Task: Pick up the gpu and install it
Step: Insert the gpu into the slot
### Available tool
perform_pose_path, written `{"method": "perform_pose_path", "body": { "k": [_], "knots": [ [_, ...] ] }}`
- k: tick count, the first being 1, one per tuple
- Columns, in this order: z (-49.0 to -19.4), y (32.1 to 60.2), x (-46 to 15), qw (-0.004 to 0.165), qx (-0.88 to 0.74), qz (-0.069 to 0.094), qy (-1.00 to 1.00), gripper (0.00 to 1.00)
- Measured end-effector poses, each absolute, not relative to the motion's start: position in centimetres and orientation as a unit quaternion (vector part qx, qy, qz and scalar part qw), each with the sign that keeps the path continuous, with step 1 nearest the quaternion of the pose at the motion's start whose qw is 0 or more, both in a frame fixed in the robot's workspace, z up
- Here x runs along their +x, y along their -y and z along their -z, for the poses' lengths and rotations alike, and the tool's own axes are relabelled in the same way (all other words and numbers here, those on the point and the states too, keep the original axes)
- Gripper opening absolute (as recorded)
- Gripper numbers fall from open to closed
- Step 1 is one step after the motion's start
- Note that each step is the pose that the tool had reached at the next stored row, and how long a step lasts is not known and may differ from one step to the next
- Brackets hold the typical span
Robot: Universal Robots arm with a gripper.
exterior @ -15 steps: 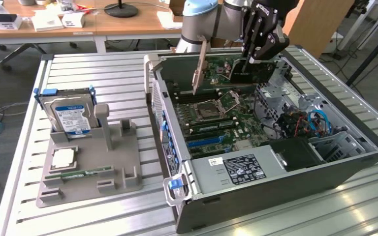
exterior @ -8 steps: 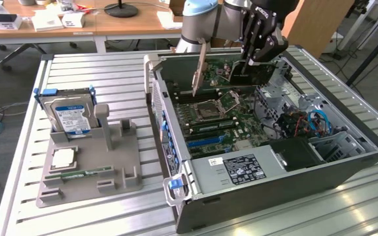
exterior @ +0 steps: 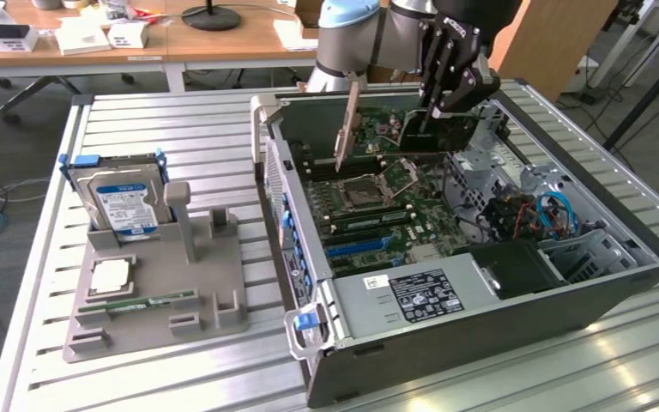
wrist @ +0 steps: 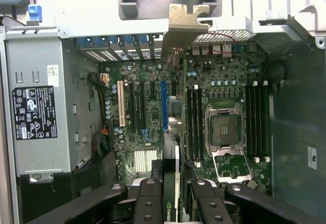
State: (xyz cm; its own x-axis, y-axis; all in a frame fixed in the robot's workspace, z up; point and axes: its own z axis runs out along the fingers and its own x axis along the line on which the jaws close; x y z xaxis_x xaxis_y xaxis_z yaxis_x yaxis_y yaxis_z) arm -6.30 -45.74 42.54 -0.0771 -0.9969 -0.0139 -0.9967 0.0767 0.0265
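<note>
My gripper (exterior: 436, 109) hangs over the back of the open computer case (exterior: 604, 283) and is shut on the gpu (exterior: 453, 134), a thin dark card held on edge, with its metal bracket (exterior: 350, 120) pointing toward the exterior view's left. The card is above the motherboard (exterior: 381, 210) and clear of its slots. In the wrist view the gpu (wrist: 172, 188) shows edge-on between the two black fingers (wrist: 150, 203), and its bracket (wrist: 187, 23) reaches toward the case's rear wall. The expansion slots (wrist: 164, 104) lie below.
A grey fixture (exterior: 203, 283) at the exterior view's left holds a hard drive (exterior: 123, 202), a processor (exterior: 112, 276) and a memory stick (exterior: 135, 303). Inside the case are the power supply (exterior: 415, 292), the empty CPU socket (exterior: 364, 190) and drive cages with cables (exterior: 535, 215).
</note>
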Motion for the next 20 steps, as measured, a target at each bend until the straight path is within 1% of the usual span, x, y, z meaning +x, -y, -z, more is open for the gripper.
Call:
{"method": "perform_pose_path", "body": {
  "k": [3,4,5,7,8,18,19,20],
  "knots": [
    [-42.5,45.7,-6.3,0.003,0.679,0.014,0.734,0.26],
    [-42.3,45.7,-6.5,-0.003,0.680,0.009,0.734,0.26],
    [-41.9,45.7,-7.2,-0.012,0.686,0.001,0.727,0.26],
    [-41.7,45.7,-7.3,-0.015,0.688,-0.001,0.726,0.26],
    [-41.3,45.7,-7.6,-0.019,0.690,-0.006,0.723,0.26],
    [-40.4,45.7,-7.7,-0.020,0.691,-0.006,0.723,0.26],
    [-38.7,45.7,-7.7,-0.020,0.691,-0.006,0.723,0.26],
    [-38.6,45.7,-7.7,-0.020,0.691,-0.006,0.723,0.26]
  ]
}}
